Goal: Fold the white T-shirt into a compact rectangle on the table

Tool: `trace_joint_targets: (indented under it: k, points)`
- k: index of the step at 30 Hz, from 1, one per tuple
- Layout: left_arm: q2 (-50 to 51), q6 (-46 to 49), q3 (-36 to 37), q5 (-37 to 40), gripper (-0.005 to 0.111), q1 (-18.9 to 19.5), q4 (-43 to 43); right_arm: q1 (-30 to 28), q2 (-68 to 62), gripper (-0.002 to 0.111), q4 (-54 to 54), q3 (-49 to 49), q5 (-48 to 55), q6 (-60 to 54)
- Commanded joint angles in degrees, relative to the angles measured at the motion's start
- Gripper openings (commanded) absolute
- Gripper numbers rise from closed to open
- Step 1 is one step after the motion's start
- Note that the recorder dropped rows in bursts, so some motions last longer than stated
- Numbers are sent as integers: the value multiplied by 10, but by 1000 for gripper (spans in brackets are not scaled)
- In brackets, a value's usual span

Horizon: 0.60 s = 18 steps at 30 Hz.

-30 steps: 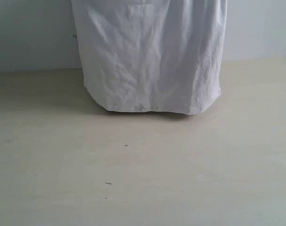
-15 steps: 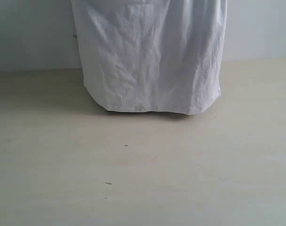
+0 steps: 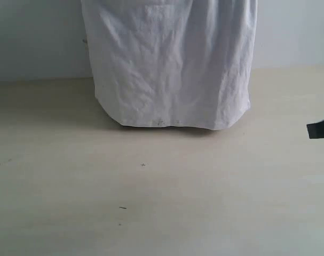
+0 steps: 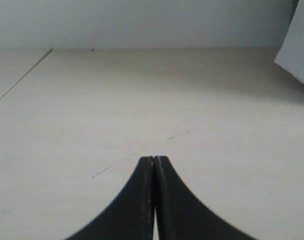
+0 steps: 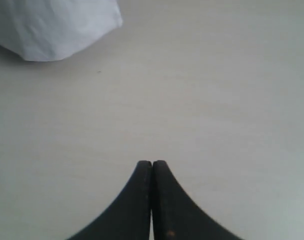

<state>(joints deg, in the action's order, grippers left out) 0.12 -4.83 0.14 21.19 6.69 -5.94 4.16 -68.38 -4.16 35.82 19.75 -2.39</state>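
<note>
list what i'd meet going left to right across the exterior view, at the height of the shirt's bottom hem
bare table → white T-shirt, hem just above the table → bare table again → dark tip of what is likely the right gripper at the right edge

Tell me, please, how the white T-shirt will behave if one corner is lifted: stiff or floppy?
Probably floppy: the white T-shirt is wrinkled all over, so a lifted corner would likely sag and drag the rest. It seems light, hanging down over the table. The surface looks smooth, so a push may bunch the cloth rather than move it whole.
</note>
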Motion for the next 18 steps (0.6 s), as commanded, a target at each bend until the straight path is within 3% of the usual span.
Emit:
trace_joint_targets:
  k: [1, 3, 6, 9, 13, 15, 18]
  points:
    - [-1, 1, -1, -5, 0, 2, 5, -2, -61, 0, 221, 52, 52, -333]
    - [-1, 1, -1, -5, 0, 2, 5, -2, -96, 0, 314, 72, 94, -508]
    - [-1, 1, -1, -5, 0, 2, 5, -2, -147, 0, 446, 96, 103, -682]
    - [-1, 1, -1, -5, 0, 2, 5, -2, -203, 0, 574, 127, 94, -757]
    - [-1, 1, -1, -5, 0, 2, 5, -2, -248, 4, 675, 175, 70, -777]
    - [-1, 1, -1, -5, 0, 2, 5, -2, -261, 17, 676, 200, 70, -805]
    - [-1, 1, -1, -5, 0, 2, 5, -3, -284, 54, 694, 231, 55, -836]
